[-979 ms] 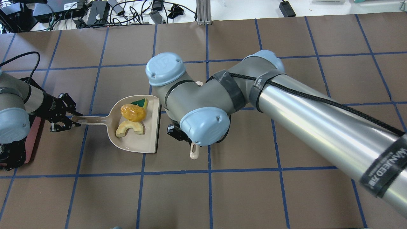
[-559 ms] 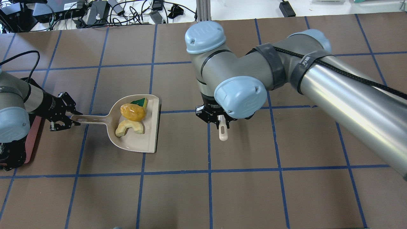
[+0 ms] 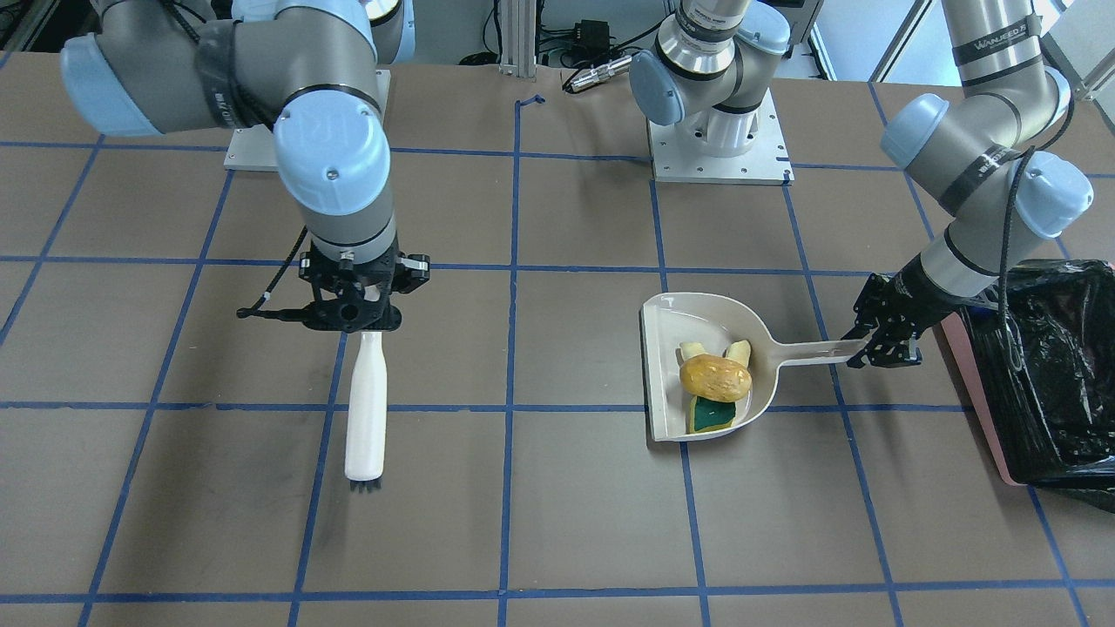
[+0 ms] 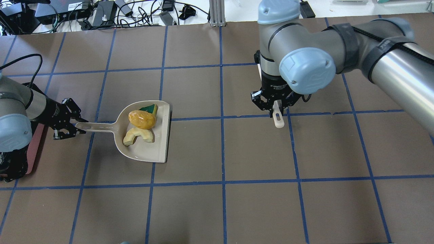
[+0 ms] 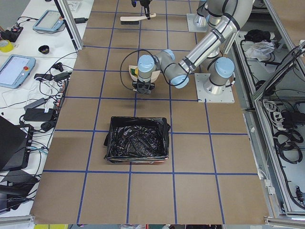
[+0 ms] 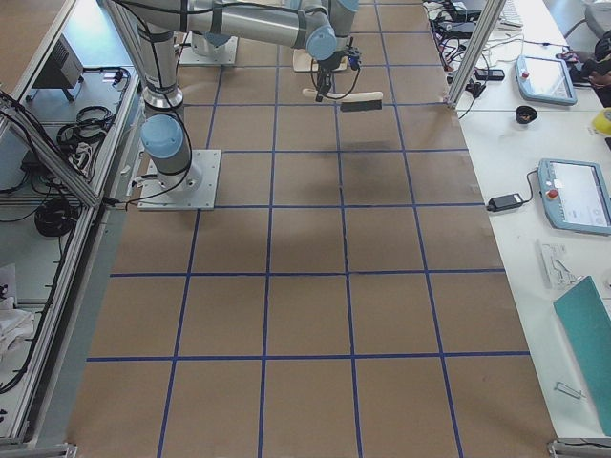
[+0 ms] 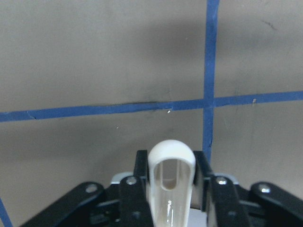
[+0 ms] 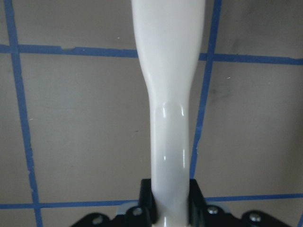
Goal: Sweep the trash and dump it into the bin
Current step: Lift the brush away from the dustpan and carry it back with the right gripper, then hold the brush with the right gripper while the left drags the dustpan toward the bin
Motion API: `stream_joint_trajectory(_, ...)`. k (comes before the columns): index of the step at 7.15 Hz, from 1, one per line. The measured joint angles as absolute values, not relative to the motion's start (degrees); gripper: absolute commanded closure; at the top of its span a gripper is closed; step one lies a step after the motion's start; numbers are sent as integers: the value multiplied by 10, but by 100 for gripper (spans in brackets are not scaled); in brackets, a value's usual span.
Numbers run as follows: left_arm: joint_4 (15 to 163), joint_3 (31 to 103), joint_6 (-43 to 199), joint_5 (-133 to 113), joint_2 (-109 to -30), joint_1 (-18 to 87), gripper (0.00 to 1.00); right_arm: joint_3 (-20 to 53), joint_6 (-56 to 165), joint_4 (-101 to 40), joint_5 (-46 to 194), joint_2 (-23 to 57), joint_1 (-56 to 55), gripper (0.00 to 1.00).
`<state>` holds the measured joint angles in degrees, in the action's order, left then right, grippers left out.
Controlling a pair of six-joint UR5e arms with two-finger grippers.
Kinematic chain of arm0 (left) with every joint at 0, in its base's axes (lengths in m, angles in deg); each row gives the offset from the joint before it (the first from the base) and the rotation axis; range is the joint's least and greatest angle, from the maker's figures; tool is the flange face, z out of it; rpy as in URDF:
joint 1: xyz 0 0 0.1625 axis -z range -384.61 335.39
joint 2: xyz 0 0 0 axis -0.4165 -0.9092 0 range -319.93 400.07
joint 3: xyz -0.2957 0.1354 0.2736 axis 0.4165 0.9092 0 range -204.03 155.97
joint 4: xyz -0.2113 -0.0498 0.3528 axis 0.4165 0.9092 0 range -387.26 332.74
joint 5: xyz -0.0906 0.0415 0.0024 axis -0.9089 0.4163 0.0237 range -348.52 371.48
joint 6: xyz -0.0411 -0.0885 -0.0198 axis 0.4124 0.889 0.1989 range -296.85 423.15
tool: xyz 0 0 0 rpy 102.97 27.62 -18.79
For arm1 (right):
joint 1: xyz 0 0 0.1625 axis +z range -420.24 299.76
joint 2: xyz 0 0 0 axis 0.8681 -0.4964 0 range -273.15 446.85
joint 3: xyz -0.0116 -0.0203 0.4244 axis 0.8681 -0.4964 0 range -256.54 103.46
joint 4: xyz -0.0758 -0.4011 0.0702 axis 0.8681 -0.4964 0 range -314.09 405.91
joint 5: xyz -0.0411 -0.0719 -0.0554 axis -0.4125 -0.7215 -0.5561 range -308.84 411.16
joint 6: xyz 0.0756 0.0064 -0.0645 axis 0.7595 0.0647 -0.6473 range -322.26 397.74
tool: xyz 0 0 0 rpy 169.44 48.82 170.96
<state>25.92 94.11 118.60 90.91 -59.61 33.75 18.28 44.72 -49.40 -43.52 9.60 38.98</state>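
Left to right, overhead: the pink bin [image 4: 34,149], mostly hidden under the left arm [image 4: 20,105], lies just behind the left gripper [image 4: 78,126], which is clamped on the handle of the beige dustpan [image 4: 145,152]. The handle's long axis runs from pan towards bin, so this arm is the nearer. The pan holds the potato-like piece [image 4: 141,119], crescent slice [image 4: 135,137] and sponge wedge [image 4: 150,108]; well apart, the right gripper [image 4: 276,109] grips a white brush [image 4: 278,121], bristles hidden here.
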Motion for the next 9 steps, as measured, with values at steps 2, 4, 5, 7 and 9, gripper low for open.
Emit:
stream_joint_trajectory(2, 259, 940, 1186, 909, -596, 338, 32, 185, 373, -494, -436, 91, 315, 100)
stream_joint_trajectory(4, 256, 939, 1186, 909, -597, 337, 32, 194, 271, -499, -438, 91, 225, 100)
stream_joint_trajectory(5, 253, 939, 1186, 909, -597, 338, 33, 197, 244, -504, -449, 91, 198, 100)
stream_joint_trajectory(7, 245, 941, 1202, 916, -601, 346, 42, 198, 213, -545, -474, 96, 181, 100)
stream_joint_trajectory(9, 211, 941, 1248, 954, -616, 378, 59, 199, 183, -578, -477, 113, 162, 100)
